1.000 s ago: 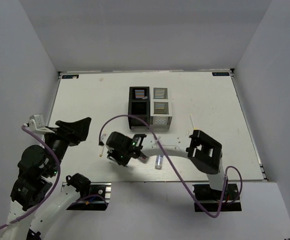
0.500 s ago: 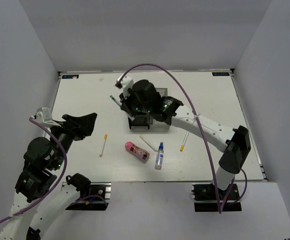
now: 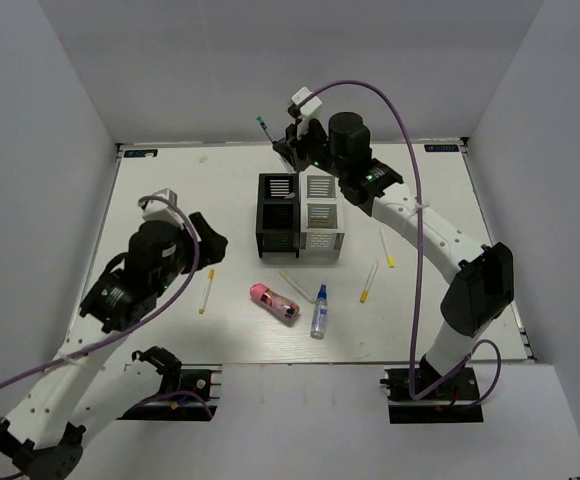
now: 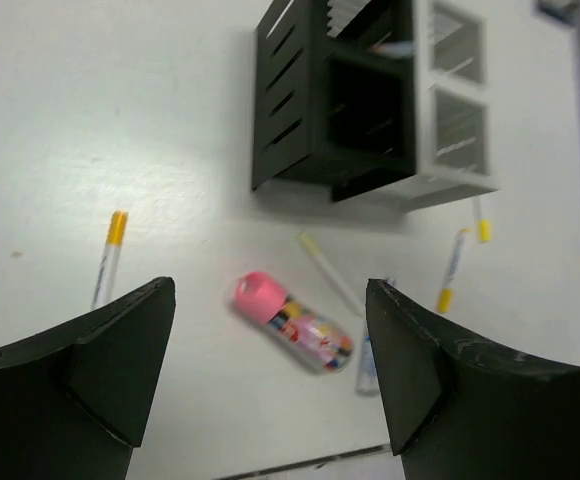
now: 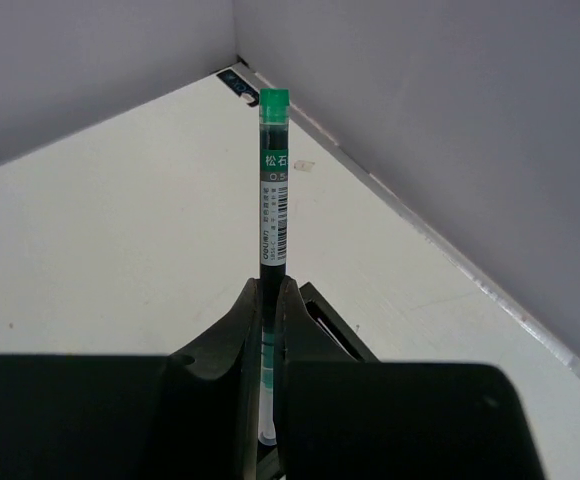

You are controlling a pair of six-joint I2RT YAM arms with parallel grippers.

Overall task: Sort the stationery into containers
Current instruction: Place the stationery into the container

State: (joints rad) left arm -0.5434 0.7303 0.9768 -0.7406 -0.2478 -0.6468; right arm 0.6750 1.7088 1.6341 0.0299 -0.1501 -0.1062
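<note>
While my overhead camera gives me only a thin dark stick poking out of the right gripper (image 3: 283,149), the right wrist camera settles it. The dark green pen (image 5: 273,190) stands upright, pinched between two fingers closed tight on its lower shaft, with its green cap and printed label well above the fingertips. From above I see this hand on the far side of the containers (image 3: 300,212), with the pen angled off to its left. The left gripper (image 4: 270,370) is spread wide and holds nothing. Its wrist camera looks down through the gap and puts the pink cylinder (image 4: 292,320) on the table (image 3: 170,190) right between the fingers, with the containers ahead of the fingertips. The overhead shows the blue-capped bottle (image 3: 318,311) whole, whereas the left wrist view has it half hidden by that hand's right finger. Counting, I get four cups, two black and two silver-white. Four white pens (image 3: 207,291) lie on the table: one off the left finger's side, one ahead between cylinder and cups, and two off the right finger's side. I also count one green pen, one pink cylinder and one bottle.
</note>
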